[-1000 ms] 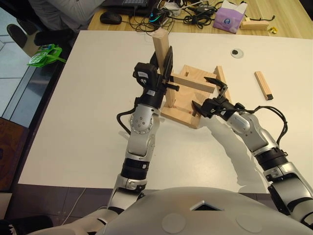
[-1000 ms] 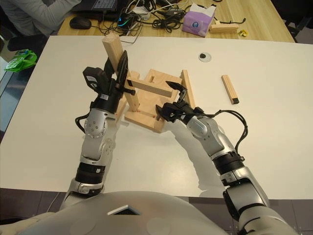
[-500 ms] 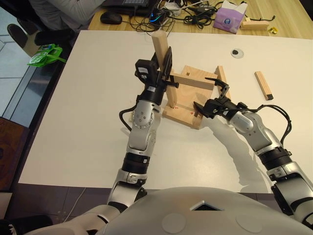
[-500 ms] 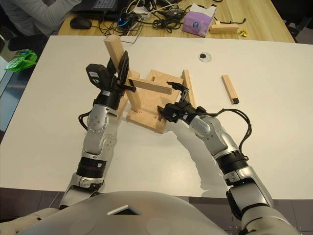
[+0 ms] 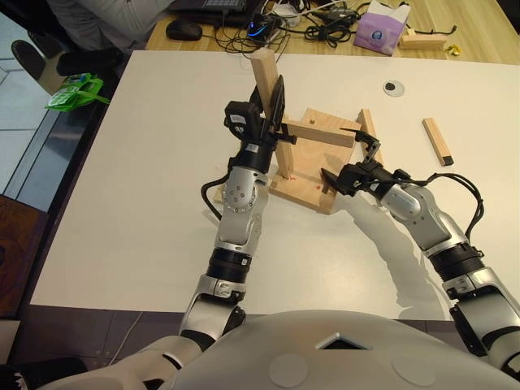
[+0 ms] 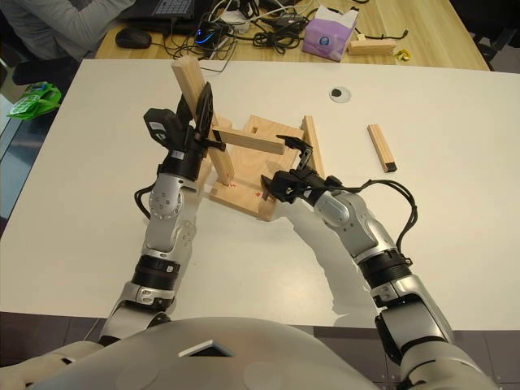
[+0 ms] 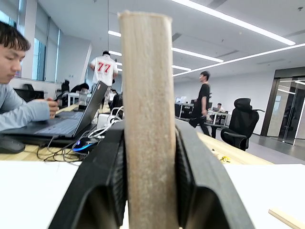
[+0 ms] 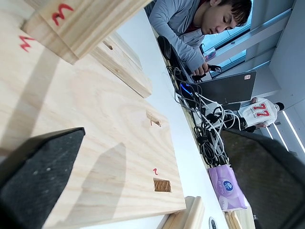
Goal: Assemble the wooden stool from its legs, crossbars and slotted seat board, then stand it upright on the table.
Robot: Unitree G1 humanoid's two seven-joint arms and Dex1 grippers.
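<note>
The left gripper edges forward, nudging the upright pale square wooden leg and flat plywood seat board slightly farther away; the right gripper stays open.

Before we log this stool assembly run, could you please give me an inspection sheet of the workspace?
Surface: white table, no damage seen.
Job's things: seat board lying flat, crossbar above it; leg upright at its left side; wooden bar along its right side; short wooden piece loose farther right.
Clutter: small round disc on the table.
Grippers: left gripper shut on the leg; right gripper open at the seat board's near right corner.
Cables: tangle on the wooden desk behind.
Surroundings: purple tissue pack and computer mouse on that desk.
</note>
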